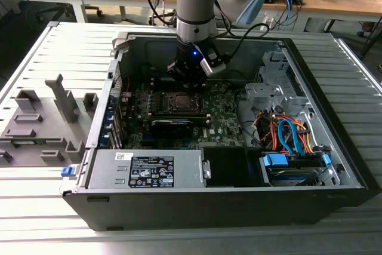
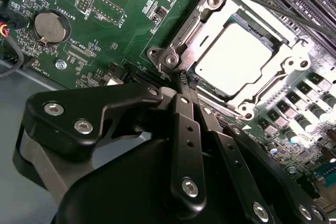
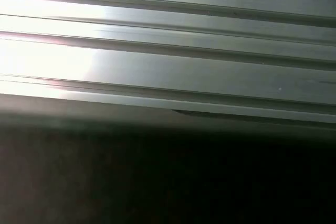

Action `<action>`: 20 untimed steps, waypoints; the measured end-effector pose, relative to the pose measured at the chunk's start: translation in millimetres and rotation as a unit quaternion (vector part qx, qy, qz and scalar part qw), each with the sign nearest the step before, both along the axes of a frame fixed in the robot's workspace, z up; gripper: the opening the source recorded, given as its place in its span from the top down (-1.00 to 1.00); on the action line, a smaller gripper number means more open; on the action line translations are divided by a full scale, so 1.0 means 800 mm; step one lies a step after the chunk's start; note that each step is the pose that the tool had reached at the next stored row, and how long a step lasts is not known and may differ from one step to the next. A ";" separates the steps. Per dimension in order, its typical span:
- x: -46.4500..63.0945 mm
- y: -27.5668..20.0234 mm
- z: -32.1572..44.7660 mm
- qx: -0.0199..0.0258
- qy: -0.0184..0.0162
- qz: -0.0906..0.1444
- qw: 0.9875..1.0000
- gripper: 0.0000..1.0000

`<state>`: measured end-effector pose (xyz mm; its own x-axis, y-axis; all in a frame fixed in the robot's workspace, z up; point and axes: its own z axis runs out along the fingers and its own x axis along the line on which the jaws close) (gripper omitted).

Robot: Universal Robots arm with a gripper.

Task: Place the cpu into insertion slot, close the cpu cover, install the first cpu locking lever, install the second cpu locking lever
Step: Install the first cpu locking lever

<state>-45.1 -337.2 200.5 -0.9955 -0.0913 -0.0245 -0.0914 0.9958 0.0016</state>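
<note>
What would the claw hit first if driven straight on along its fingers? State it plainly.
Probably the near edge of the thin silver-grey metal cpu cover, lying closed over the bright square chip; the shut claw points at its corner hinge, though depth is unclear.

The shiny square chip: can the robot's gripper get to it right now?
Probably yes. The gripper hangs right at the edge of the chip, whose shiny top shows through the metal frame lying closed over it.

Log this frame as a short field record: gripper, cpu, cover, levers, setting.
gripper: fingers together, tips at the corner of the cpu cover, nothing seen held
cpu: seated in the insertion slot, top facing up
cpu cover: closed down around the chip
lever: one thin rod runs along the far side of the socket; whether latched, cannot tell
setting: open computer case on a slatted metal table
</note>
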 end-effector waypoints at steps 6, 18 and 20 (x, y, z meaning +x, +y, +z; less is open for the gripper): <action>0.000 0.0003 0.0218 0.001 0.000 0.000 1.000 0.79; 0.000 -0.0307 0.0289 0.001 0.000 0.000 1.000 0.79; 0.000 -0.0372 0.0290 0.001 0.000 0.000 1.000 0.79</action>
<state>-45.1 -367.0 223.7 -0.9955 -0.0911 -0.0248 -0.0913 0.9958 0.0041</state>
